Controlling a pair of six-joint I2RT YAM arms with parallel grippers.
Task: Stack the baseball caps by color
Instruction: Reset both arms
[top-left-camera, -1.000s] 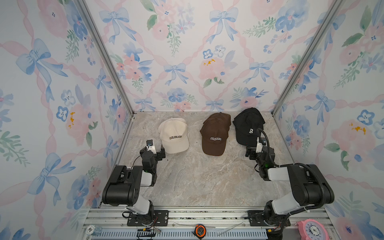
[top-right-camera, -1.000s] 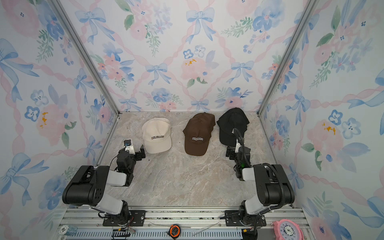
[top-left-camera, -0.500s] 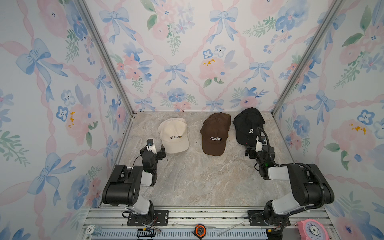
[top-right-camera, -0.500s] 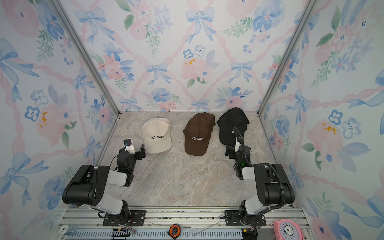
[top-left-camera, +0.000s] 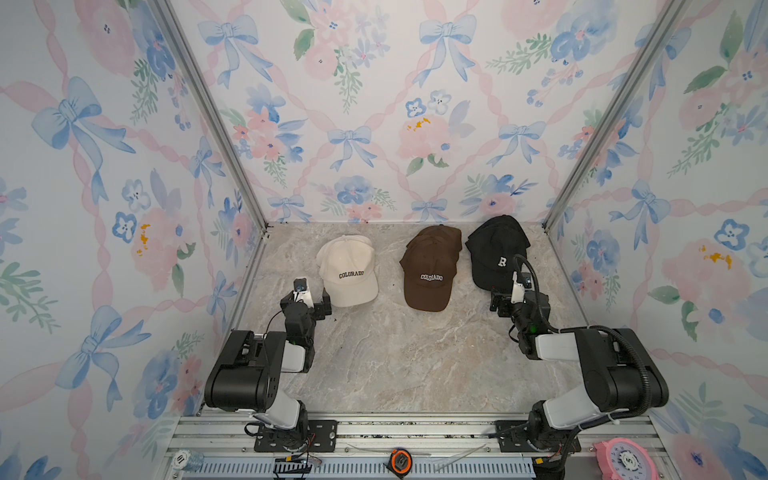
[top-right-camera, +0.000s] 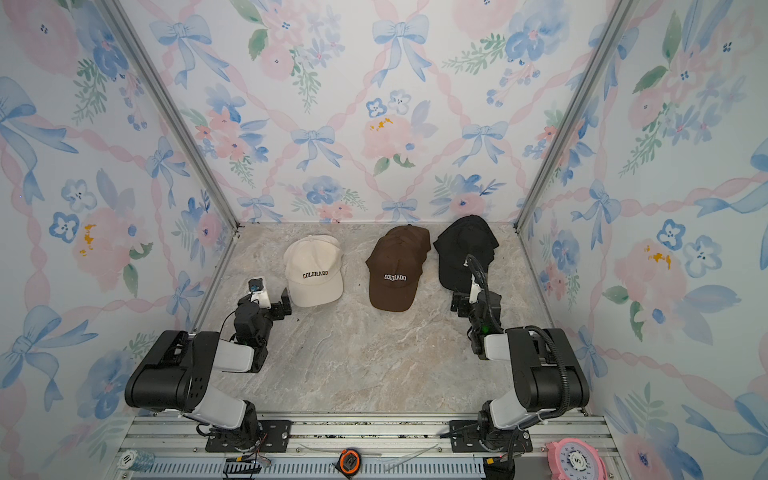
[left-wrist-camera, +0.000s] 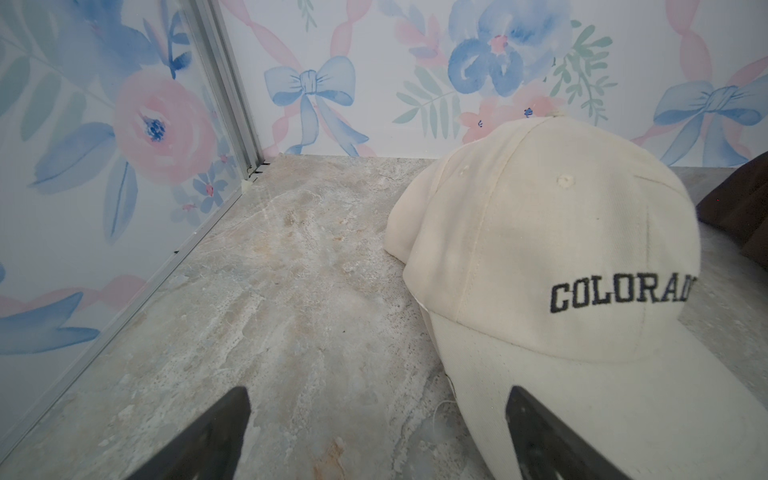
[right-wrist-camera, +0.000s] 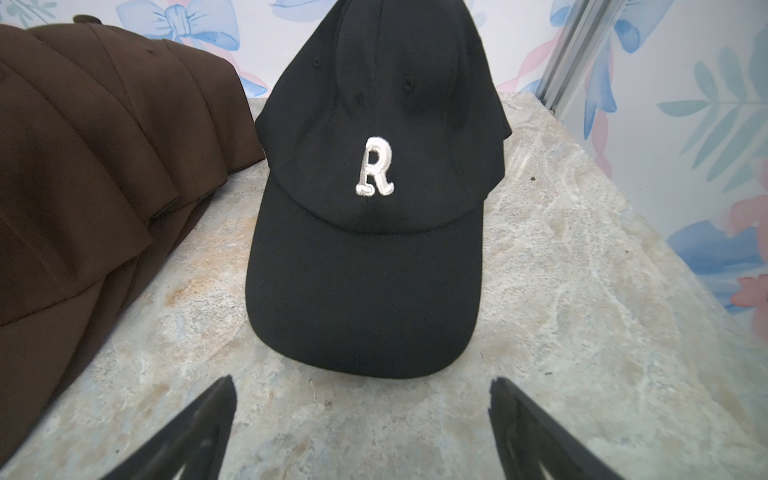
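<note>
The left pincer (left-wrist-camera: 378, 399) stands wide open and empty, just beside the brim of the cream caps (left-wrist-camera: 540, 249). The right pincer (right-wrist-camera: 361, 386) gapes empty too, just short of the brim of the black caps (right-wrist-camera: 365, 249). Between those piles lie the brown caps (top-left-camera: 430, 270), seemingly several nested, all on the desk (top-left-camera: 395, 353).

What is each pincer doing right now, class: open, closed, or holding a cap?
Left pincer: open, holding nothing, beside the cream cap.
Right pincer: open, holding nothing, facing the black cap.
</note>
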